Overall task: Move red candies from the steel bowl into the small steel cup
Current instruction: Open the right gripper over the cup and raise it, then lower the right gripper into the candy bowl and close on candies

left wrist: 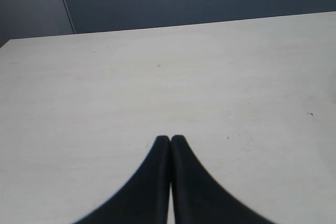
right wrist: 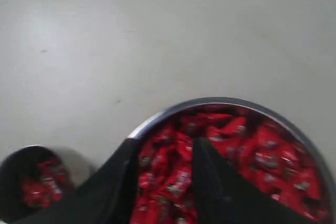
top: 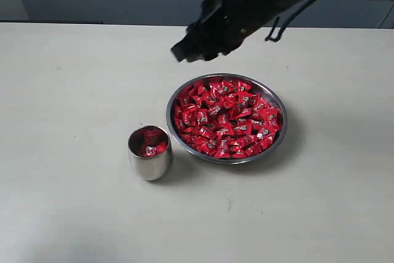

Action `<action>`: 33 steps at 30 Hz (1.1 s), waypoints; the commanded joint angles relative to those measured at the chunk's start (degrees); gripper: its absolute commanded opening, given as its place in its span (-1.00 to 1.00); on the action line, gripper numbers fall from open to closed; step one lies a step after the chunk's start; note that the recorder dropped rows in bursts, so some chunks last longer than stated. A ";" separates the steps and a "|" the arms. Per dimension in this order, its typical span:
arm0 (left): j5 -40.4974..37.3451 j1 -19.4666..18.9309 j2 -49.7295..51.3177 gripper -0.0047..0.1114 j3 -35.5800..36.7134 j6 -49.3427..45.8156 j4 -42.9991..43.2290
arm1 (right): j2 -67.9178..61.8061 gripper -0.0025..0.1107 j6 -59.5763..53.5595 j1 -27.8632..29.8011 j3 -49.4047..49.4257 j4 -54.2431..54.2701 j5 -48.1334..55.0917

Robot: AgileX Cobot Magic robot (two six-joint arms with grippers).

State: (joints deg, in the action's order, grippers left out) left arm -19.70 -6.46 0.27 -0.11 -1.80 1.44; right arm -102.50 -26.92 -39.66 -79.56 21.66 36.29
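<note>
Hovering by the far left rim of the steel bowl (top: 228,160), the right gripper (top: 188,52) stands parted and empty above the red candies (top: 228,118), while the left gripper (left wrist: 169,140) is pressed together.

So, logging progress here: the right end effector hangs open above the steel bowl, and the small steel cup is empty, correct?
Not empty: the exterior view shows red candies in the small steel cup. The rest stands: the right end effector hangs open above the steel bowl.
</note>
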 commanded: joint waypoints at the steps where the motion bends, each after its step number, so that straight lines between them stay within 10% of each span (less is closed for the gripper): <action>1: 0.55 0.28 -0.27 -0.91 0.11 0.11 0.11 | 0.42 -0.36 7.59 6.37 -0.20 -6.05 -0.53; 33: 0.55 0.28 -0.27 -0.91 0.11 0.11 0.11 | -17.95 -0.36 16.52 8.38 -0.20 -18.57 5.25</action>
State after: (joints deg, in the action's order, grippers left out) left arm -19.70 -6.46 0.27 -0.11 -1.80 1.44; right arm -120.72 -10.51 -31.60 -79.56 3.68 39.83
